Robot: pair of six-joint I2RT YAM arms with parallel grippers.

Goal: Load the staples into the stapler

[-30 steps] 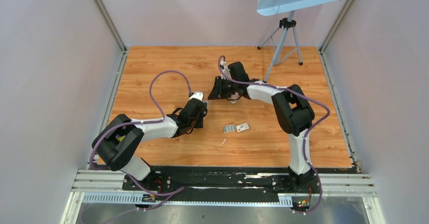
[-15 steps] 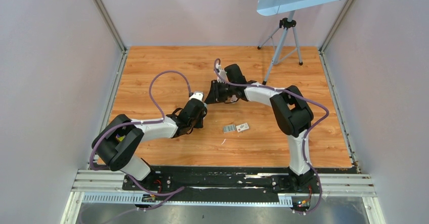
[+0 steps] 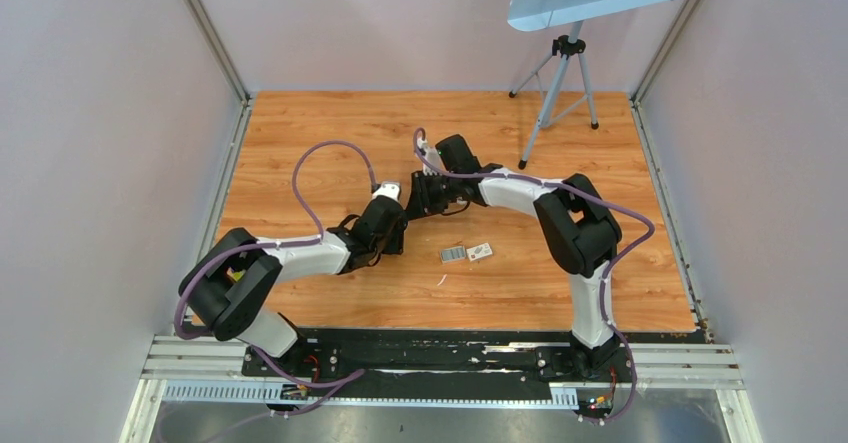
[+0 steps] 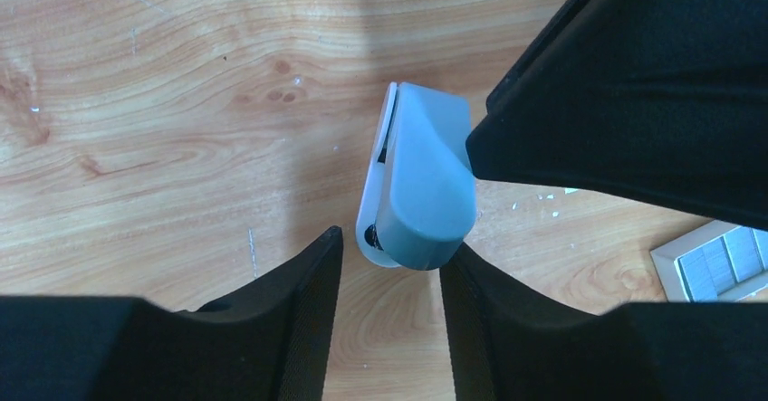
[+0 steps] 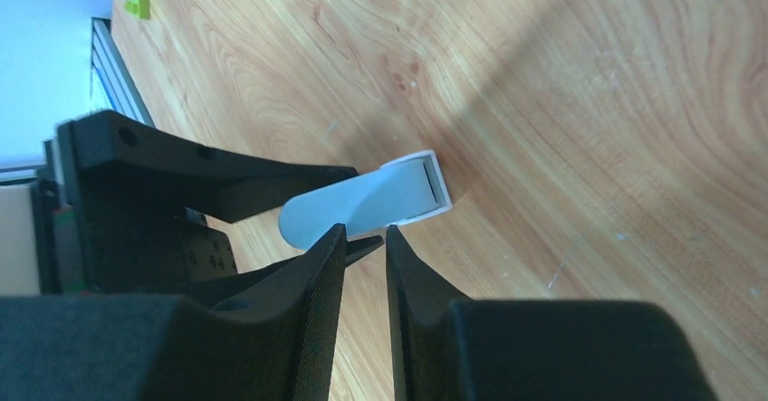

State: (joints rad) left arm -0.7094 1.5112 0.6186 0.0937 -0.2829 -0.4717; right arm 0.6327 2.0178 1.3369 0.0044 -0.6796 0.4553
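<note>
Left claw (image 4: 390,252) first — released, both black fingers (image 4: 303,315) spread wide, the left one standing clear of the stapler (image 4: 421,179). Just past the fingertips and partly between them, that stapler: pale blue-grey on top, with a white edge down its left side, rounded end nearest this claw, squarer end pointing away. Close against the right finger at the rounded end; contact there impossible to tell. Bare wooden board (image 4: 136,147) beneath and off to the claw's left.

Next, against the stapler's far right flank, the right claw (image 5: 366,229), meeting the left claw almost head-on. Fingers (image 5: 317,283) drawn to a narrow slot, tips right at the stapler's long edge. Pinching that edge or only pressed beside it — cannot tell from either wrist view. Beyond these tips, the stapler lying crosswise: white end with a dark slit to the right, blue body running left toward the left claw's black fingers.

Further right of both claws and nearer the arm bases, a small white tray (image 4: 666,263) flat on the board, with the staples (image 4: 729,263) inside as silvery-grey strips side by side. Apart from both claws, touched by neither. Just beside the tray, on its right, a small white piece (image 3: 480,251).
</note>
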